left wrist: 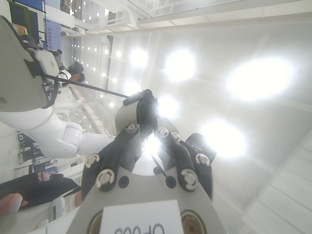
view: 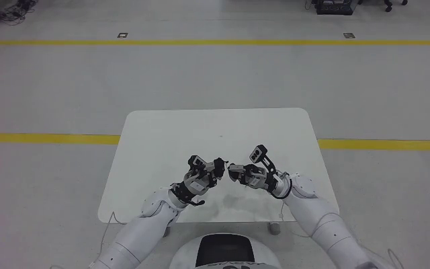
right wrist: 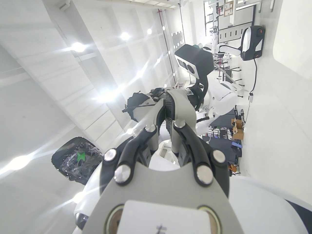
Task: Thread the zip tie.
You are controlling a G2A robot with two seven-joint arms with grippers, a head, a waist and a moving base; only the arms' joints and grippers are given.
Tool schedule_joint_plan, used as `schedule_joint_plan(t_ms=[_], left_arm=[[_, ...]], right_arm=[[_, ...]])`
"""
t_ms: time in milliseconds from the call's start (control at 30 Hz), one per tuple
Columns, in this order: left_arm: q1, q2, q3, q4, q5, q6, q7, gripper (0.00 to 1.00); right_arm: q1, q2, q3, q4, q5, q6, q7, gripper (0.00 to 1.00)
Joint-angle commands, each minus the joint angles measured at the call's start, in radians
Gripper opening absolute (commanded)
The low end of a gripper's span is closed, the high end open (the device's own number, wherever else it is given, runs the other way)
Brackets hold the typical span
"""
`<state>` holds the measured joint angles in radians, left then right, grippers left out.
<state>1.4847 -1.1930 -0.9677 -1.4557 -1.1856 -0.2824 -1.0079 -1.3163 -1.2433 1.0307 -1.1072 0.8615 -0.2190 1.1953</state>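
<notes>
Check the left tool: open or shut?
Shut on the thin black plastic zip tie: the left tool pinches its tips together, with the strip running out from between them.

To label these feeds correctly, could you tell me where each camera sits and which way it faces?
Top view: on the robot above its arms, looking down at the white table; both forearms show, meeting over its near half.
Left wrist view: on the left wrist, facing up at ceiling lights; the left gripper pinches the zip tie.
Right wrist view: on the right wrist, facing up at ceiling and room; the right gripper holds the tie's other end.
Shared: each wrist view shows the other arm's gripper.
</notes>
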Motion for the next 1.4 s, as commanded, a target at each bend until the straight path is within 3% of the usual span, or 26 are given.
schedule_joint_plan(t_ms=[0, 1133, 1200, 1233, 1367], left_arm=[[0.0, 0.0, 0.0, 0.0, 0.0, 0.0, 0.0, 0.0], [0.0, 0.0, 0.0, 0.0, 0.0, 0.0, 0.0, 0.0], [0.0, 0.0, 0.0, 0.0, 0.0, 0.0, 0.0, 0.0], [0.0, 0.0, 0.0, 0.0, 0.0, 0.0, 0.0, 0.0], [0.0, 0.0, 0.0, 0.0, 0.0, 0.0, 0.0, 0.0]], right_arm=[[0.0, 0.0, 0.0, 0.002, -0.003, 0.001, -0.003, 0.0], [-0.007, -0.001, 0.012, 0.009, -0.05, 0.014, -0.049, 0.0], [-0.013, 0.0, 0.019, 0.006, -0.043, 0.011, -0.047, 0.43], [-0.016, 0.001, 0.025, 0.001, -0.037, 0.004, -0.043, 1.0], [-0.02, 0.002, 0.031, -0.002, -0.03, -0.004, -0.042, 1.0]])
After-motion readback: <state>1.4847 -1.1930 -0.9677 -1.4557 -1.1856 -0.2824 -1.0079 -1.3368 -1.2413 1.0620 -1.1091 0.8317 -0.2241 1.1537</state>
